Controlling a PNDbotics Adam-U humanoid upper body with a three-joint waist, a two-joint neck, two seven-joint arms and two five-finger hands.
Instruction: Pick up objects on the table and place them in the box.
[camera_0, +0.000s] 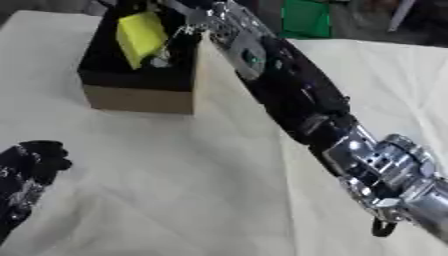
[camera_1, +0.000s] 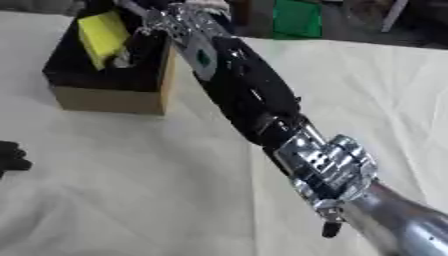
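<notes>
Cream cloth covers the surface (camera_0: 175, 190). Right arm (camera_0: 297, 100) reaches diagonally to the box (camera_0: 140, 97) at the far left corner. Right hand (camera_0: 188, 20) over it, fingers unclear. Yellow object (camera_0: 140, 37) at the right hand, above the box. Left hand (camera_0: 31, 162) curled at left edge.

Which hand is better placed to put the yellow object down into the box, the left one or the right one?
The right hand. Its arm reaches across the table to the box, and the yellow object is at that hand, over the box opening. The left hand rests near the lower left, far from the box.
</notes>
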